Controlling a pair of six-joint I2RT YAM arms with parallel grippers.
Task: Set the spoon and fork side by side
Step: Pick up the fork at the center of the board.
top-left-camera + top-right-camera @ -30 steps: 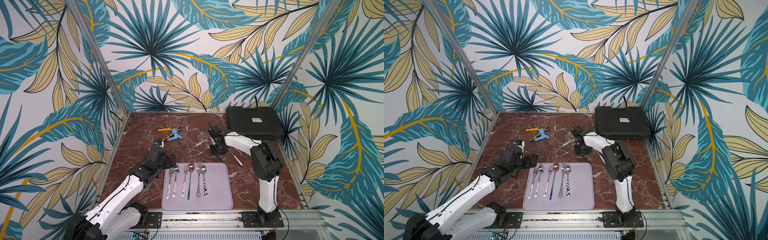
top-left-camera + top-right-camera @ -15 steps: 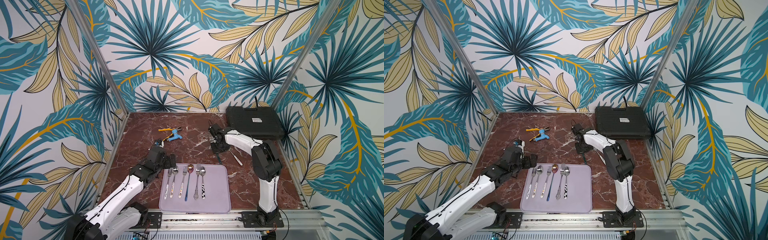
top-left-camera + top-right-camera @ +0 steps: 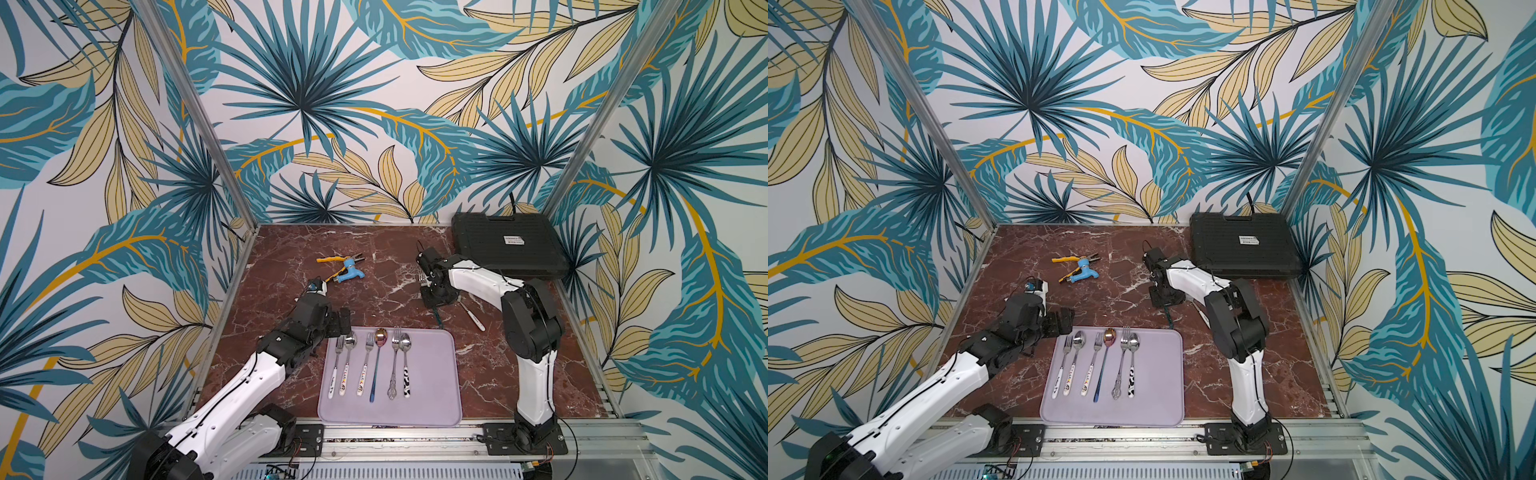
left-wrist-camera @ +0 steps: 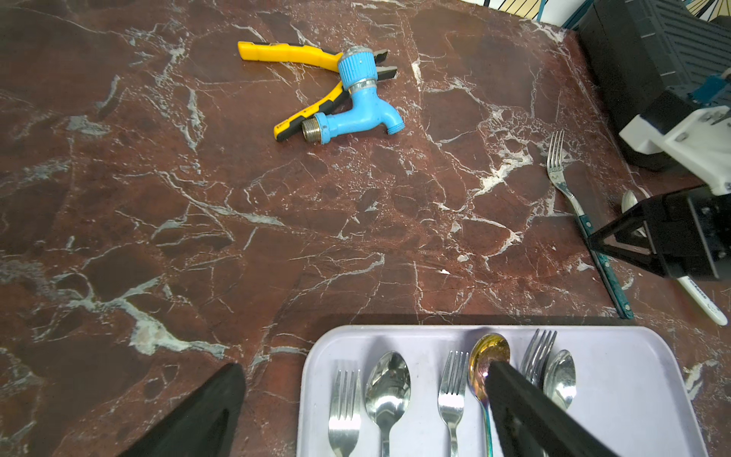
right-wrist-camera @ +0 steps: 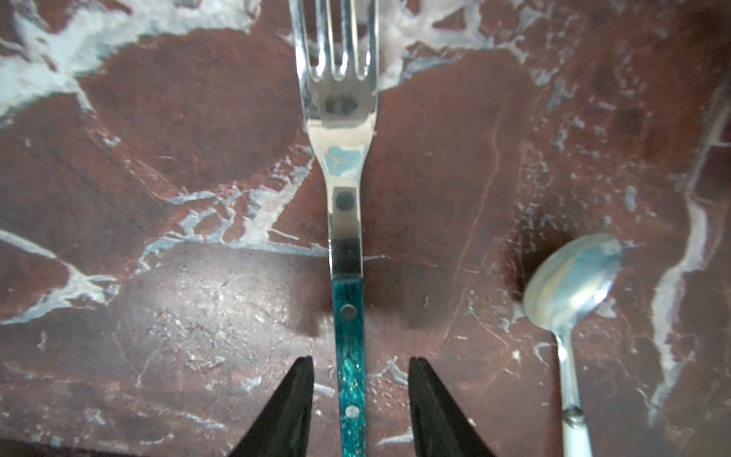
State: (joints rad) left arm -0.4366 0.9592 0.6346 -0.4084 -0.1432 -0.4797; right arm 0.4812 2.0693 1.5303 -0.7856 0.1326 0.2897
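Two black fingers (image 5: 292, 399) of the right gripper (image 5: 360, 368) stand partly apart, one on each side of the teal handle of the fork (image 5: 348, 336). Clear gaps both sides, nothing held. Fork lies flat on the marble table (image 3: 291, 257), tines pointing away from the tray (image 3: 440, 374). Spoon (image 5: 569, 285), white handle, lies near it on the table, apart and slanted off the fork's line, so not a neat pair yet. Left gripper (image 4: 364, 366) hangs spread wide and empty by the tray's far corner, next to three fork-spoon pairs (image 3: 376, 365) lined up there.

Likely step: grab the fork. To do it well, keep the handle centred between the jaws, go low enough to catch the thin handle off the hard surface, and close square so it doesn't twist. Then lay it parallel to the spoon, tines the same way as the bowl. Risk: the slick handle skids out.
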